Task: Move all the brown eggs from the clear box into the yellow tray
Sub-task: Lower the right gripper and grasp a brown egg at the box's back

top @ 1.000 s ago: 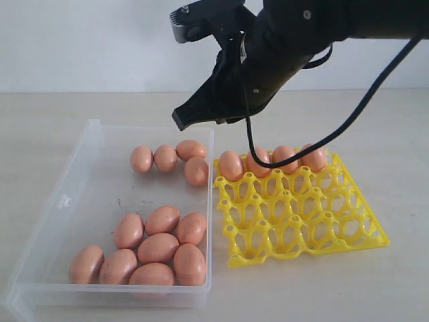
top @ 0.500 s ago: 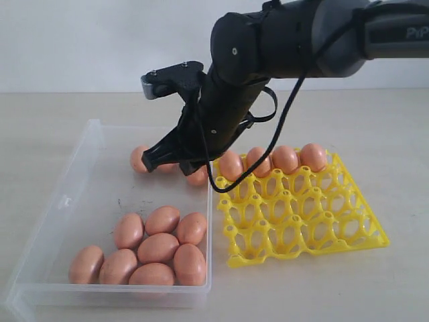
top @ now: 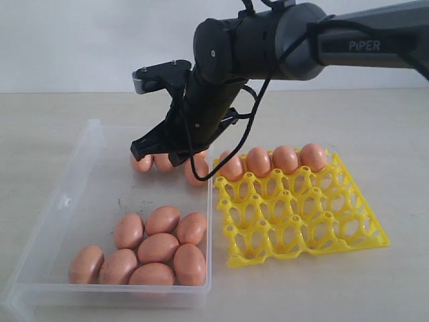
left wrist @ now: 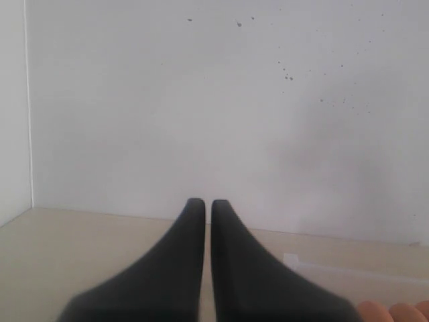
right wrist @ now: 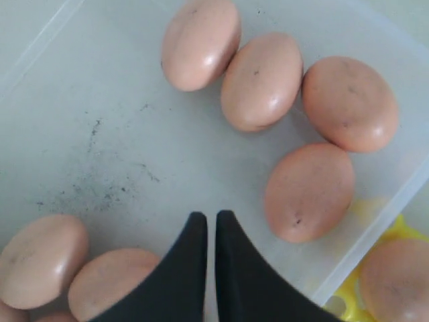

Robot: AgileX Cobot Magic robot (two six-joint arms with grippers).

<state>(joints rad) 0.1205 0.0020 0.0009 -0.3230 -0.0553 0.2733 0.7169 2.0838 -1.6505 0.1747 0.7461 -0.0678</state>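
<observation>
Right fingers (right wrist: 191,265) pressed together, empty, four orange-brown eggs (right wrist: 309,191) by their tips in clear plastic box (top: 100,201), eight farther off, four in yellow lattice tray (top: 301,231), left fingers (left wrist: 181,261) likewise together

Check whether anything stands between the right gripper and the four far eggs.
Nothing visible does. The right gripper, shut, hangs over bare floor of the clear box with the four eggs lying uncovered beside it. A low wall parts them from the yellow tray.
</observation>
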